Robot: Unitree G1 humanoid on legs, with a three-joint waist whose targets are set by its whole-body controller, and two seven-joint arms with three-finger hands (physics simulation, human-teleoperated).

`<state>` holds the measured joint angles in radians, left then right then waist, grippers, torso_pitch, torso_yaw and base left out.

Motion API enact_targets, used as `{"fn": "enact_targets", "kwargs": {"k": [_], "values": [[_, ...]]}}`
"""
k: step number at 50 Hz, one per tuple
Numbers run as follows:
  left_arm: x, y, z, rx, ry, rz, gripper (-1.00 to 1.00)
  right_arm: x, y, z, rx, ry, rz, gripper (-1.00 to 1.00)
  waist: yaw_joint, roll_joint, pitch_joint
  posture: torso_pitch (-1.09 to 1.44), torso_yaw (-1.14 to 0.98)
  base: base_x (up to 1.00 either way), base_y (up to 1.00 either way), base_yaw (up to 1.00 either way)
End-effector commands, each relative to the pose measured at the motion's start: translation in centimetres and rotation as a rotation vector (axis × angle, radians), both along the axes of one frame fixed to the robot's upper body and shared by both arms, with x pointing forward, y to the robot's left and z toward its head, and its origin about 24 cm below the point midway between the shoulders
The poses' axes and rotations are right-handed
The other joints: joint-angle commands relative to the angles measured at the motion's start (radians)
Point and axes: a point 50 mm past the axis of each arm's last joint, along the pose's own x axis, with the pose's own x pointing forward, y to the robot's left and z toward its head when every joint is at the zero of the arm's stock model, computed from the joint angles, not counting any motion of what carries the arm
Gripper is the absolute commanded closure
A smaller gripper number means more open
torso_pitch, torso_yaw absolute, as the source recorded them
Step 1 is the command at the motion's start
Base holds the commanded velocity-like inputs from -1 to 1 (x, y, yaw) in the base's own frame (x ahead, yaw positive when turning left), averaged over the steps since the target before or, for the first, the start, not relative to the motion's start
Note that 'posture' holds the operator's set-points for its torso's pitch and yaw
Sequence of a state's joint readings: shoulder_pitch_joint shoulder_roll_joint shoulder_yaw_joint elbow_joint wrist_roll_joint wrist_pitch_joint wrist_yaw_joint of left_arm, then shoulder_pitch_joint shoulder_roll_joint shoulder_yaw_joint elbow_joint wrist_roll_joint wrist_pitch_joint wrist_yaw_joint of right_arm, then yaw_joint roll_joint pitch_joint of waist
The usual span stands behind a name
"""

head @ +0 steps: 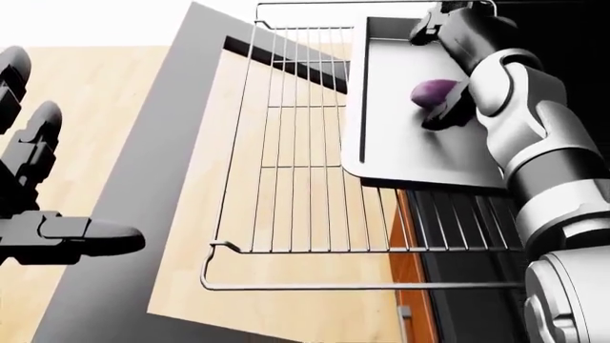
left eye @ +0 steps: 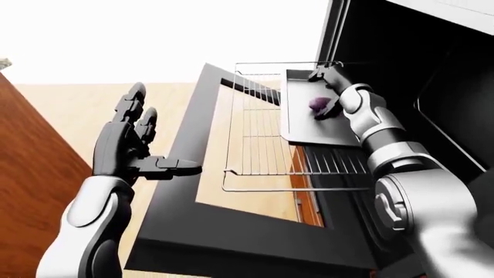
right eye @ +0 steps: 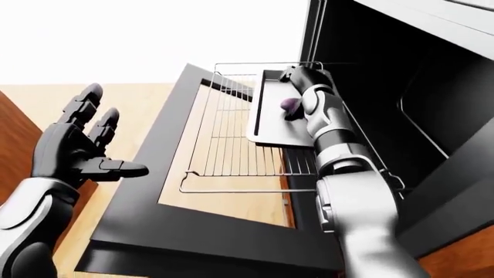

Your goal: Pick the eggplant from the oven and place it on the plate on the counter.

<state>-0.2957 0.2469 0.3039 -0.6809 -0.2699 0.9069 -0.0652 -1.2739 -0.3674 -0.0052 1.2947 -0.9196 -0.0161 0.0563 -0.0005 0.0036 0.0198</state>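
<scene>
Eggplant, small and purple, lies on the grey baking tray just beside my right hand, on the side toward the head view's left. One dark finger rests against its lower right edge, while the rest of that hand reaches past it toward the tray's top rim. I cannot tell whether my fingers have closed round it; from these views they look to be only touching it, not clasping it, and it sits flat on the tray, not lifted. The tray rests on the pulled-out wire rack, above the lowered oven door. My left hand hangs well apart from all this, fingers spread and thumb out, holding nothing. As I judge it, the task is at its start: the reach is made, but the grasp, the lift out of the oven and the carry are all left. No plate or counter shows in any view.
</scene>
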Motion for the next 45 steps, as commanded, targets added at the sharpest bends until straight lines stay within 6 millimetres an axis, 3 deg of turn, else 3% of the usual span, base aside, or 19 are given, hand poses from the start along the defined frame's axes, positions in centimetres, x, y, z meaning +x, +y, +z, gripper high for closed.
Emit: {"fn": "enact_targets", "kwargs": {"k": [1, 5, 12, 22, 28, 32, 37, 42, 45], "values": [[-0.3, -0.2, 1.4, 0.016, -0.082, -0.003, -1.0, 0.1, -0.1, 1.1, -0.017, -0.019, -0.003, -0.27, -0.001, 0.004, -0.016, 0.0, 0.0, 0.0, 0.0, 0.0], [-0.3, -0.1, 1.3, 0.014, -0.082, -0.003, -1.0, 0.0, -0.4, 1.0, -0.023, 0.006, -0.009, -0.16, 0.002, 0.003, -0.016, 0.0, 0.0, 0.0, 0.0, 0.0], [-0.3, -0.2, 1.4, 0.013, -0.086, -0.003, -1.0, -0.1, -0.7, 0.1, -0.063, 0.041, -0.022, -0.14, 0.003, 0.002, -0.017, 0.0, 0.0, 0.0, 0.0, 0.0], [-0.4, -0.2, 1.5, 0.012, -0.088, -0.003, -1.0, -0.3, -1.3, -0.5, -0.249, 0.064, -0.018, 0.03, 0.006, -0.002, -0.019, 0.0, 0.0, 0.0, 0.0, 0.0], [-0.4, -0.3, 1.7, 0.015, -0.088, -0.005, -1.0, -0.3, -1.5, -0.6, -0.266, 0.071, -0.021, 0.15, 0.01, -0.005, -0.02, 0.0, 0.0, 0.0, 0.0, 0.0], [-0.4, -0.3, 1.8, 0.017, -0.089, -0.005, -1.0, -0.3, -1.6, -0.7, -0.27, 0.072, -0.02, 0.3, 0.014, -0.006, -0.022, 0.0, 0.0, 0.0, 0.0, 0.0], [-0.3, -0.4, 1.9, 0.019, -0.09, -0.008, -1.0, -0.3, -1.7, -0.6, -0.26, 0.053, -0.025, 0.73, 0.015, -0.005, -0.025, 0.0, 0.0, 0.0, 0.0, 0.0], [-0.3, -0.4, 1.9, 0.017, -0.091, -0.006, -1.0, -0.3, -1.7, 0.0, -0.261, 0.032, -0.024, 0.95, 0.015, -0.004, -0.03, 0.0, 0.0, 0.0, 0.0, 0.0], [-0.3, -0.4, 2.0, 0.017, -0.092, -0.008, -1.0, -0.2, -1.7, 0.9, -0.248, 0.013, -0.028, 0.98, 0.014, -0.003, -0.031, 0.0, 0.0, 0.0, 0.0, 0.0]]}}
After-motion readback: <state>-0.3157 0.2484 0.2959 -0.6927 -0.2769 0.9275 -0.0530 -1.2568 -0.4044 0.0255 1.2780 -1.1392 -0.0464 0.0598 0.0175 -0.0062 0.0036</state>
